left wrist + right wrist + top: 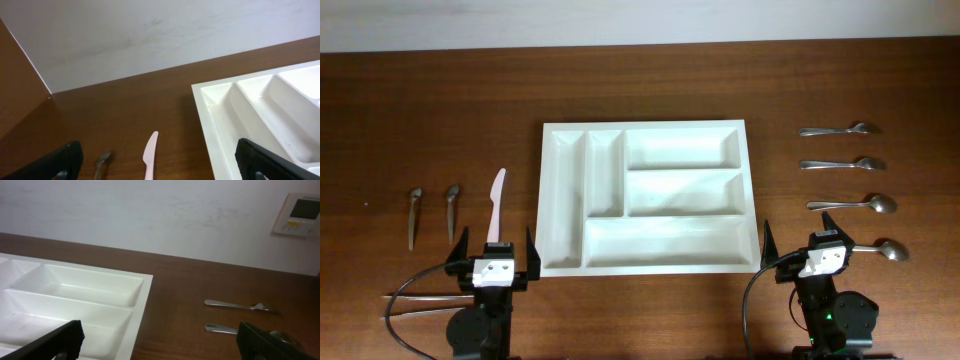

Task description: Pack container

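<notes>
The container, a large white cutlery tray (680, 150) with five compartments, lies mid-table with nothing in it. It also shows in the left wrist view (215, 120) and the right wrist view (142, 305). My left gripper (496, 248) is open and empty near the tray's front left corner. In its wrist view (162, 167) a pale plastic knife (150, 152) lies between the fingers' line of sight. My right gripper (798, 235) is open and empty at the tray's front right corner, and also shows in its wrist view (165, 342).
The plastic knife (497, 205) and two small metal utensils (451, 210) (414, 215) lie left of the tray. Several metal spoons (840, 163) lie in a column to the right, two in the right wrist view (235, 305). Thin metal pieces (420, 297) lie by the left arm's base.
</notes>
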